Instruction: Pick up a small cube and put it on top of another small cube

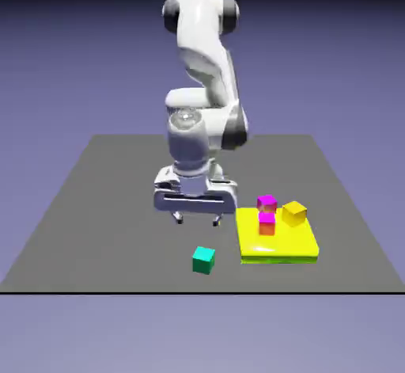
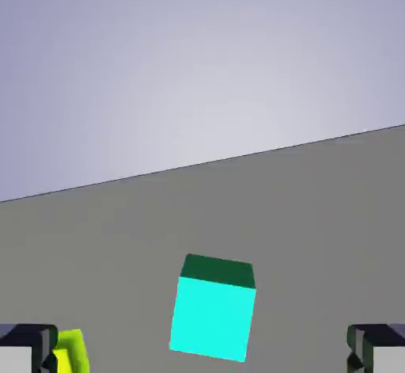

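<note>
While the gripper (image 1: 198, 221) was hanging above the dark table (image 1: 119, 245), you had its two fingers standing wide apart, with nothing held between them. In the exterior view, the teal-green cube (image 1: 203, 260) lay on the table, near its front edge, and you could see it closer to the camera than the fingertips and a little toward the exterior view's right from the middle of them. It was flat on its base and apart from the gripper.

Well beside it, on the exterior view's right, you had the bright yellow slab (image 1: 277, 245). The front magenta cube (image 1: 266, 225) and the yellow cube (image 1: 294, 214) were upon this slab. The rear magenta cube (image 1: 266, 203) appeared directly behind the front one, but you could not tell whether they touched, nor on what exactly the rear one rested.

In the hand view, you saw the teal-green cube in the lower part, between the two fingertips and touching neither. It looked slightly turned. A small piece of yellow showed close to the left fingertip in that view.
</note>
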You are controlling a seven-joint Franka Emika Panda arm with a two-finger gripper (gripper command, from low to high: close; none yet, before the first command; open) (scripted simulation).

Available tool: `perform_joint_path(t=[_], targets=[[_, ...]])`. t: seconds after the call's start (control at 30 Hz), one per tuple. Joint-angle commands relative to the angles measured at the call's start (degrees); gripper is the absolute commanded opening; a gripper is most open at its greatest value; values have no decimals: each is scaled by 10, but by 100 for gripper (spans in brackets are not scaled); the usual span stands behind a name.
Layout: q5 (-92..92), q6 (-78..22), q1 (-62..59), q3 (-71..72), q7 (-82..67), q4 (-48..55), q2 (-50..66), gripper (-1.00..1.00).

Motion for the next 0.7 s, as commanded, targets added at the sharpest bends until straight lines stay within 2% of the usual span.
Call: perform_joint_path(t=[0.0, 0.3, 0.37, 0.5, 0.53, 0.67], targets=[[3, -22, -2, 0, 4, 17, 21, 0], [31, -224, -16, -1, 36, 166, 208, 0], [31, -229, -16, -1, 37, 170, 212, 0], [41, -140, -10, 5, 28, 111, 243, 0], [41, -140, -10, 5, 28, 111, 243, -100], [33, -215, -15, 0, 35, 160, 217, -100]])
